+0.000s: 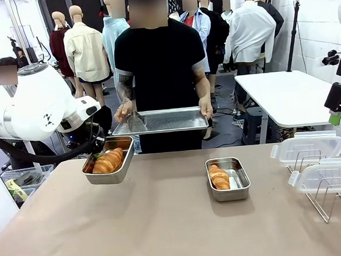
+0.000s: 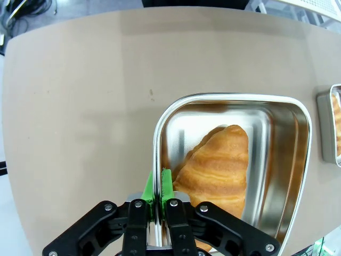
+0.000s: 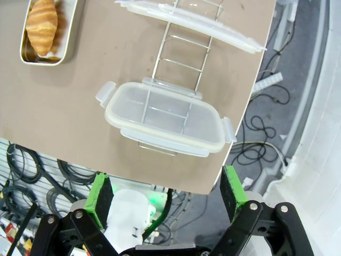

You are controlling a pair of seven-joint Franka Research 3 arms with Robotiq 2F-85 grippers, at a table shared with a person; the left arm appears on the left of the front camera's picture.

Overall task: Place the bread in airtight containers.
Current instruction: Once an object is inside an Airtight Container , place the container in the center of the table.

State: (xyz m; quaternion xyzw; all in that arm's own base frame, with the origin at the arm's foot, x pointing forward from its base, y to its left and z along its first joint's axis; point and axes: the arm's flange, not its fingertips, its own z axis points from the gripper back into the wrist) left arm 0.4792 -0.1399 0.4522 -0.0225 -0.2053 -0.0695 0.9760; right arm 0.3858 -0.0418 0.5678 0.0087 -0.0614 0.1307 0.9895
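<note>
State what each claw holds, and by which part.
Left claw pinches the steel container by one side wall, croissant inside; right claw is open, holding nothing.

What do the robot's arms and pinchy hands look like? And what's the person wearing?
The left arm is round and glossy white, with a black cable looping beneath. The left gripper and right gripper are black linkages with silver bolts and bright green pads. The person wears a black short-sleeved T-shirt.
</note>
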